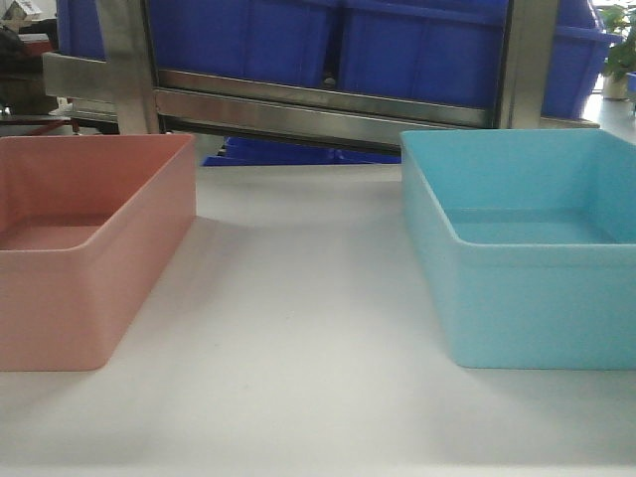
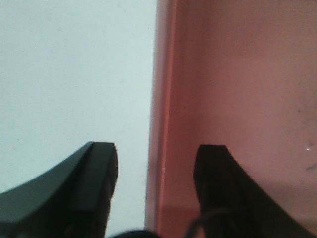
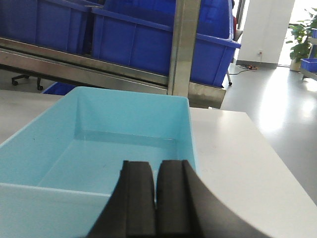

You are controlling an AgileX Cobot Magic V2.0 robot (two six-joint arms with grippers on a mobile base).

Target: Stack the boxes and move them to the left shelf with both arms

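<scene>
The salmon pink box (image 1: 99, 298) sits at the table's left and the light blue box (image 1: 537, 298) at its right, apart and both empty. Neither gripper shows in the front view. In the left wrist view my left gripper (image 2: 156, 148) is open and straddles a side wall of the pink box (image 2: 237, 74), one finger outside over the table, the other inside. In the right wrist view my right gripper (image 3: 156, 166) is shut with nothing in it, hovering over the near right corner of the blue box (image 3: 49, 148). Whether the steel rack behind is the left shelf, I cannot tell.
Both boxes rest on a white table (image 1: 298, 348). Behind it runs a brushed-steel rack bar (image 1: 298, 109) with large dark blue bins (image 1: 328, 40) above it. A steel upright (image 3: 181, 49) rises just beyond the blue box. Open floor lies to the right (image 3: 277, 99).
</scene>
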